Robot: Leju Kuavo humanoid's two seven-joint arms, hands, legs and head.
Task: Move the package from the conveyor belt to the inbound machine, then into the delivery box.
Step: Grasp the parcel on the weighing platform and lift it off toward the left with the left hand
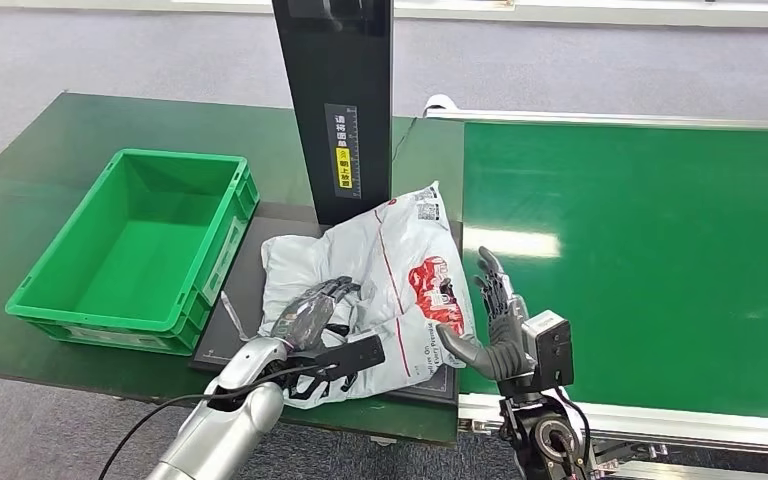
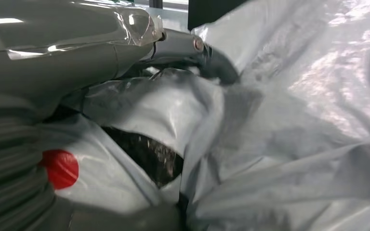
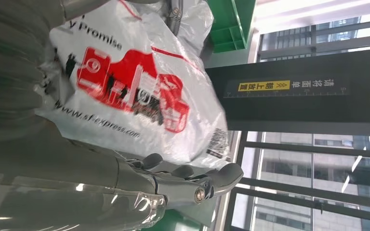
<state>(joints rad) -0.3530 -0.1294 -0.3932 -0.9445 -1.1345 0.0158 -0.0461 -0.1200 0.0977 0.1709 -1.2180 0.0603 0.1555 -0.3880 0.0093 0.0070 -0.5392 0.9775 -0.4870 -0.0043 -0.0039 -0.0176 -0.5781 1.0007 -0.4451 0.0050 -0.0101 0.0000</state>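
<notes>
On the dark scanner plate (image 1: pixel 245 262) beside the green crate (image 1: pixel 130 245), the left hand (image 1: pixel 310 310) grips the parcel (image 1: pixel 380 270); the right hand (image 1: pixel 495 320) is spread open beside it.

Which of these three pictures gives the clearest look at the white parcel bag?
The head view: it shows the whole package lying on the dark platform beside the green crate. The right wrist view shows its red print and lettering up close, but not the whole bag. The left wrist view shows just crumpled plastic against the left hand.
</notes>
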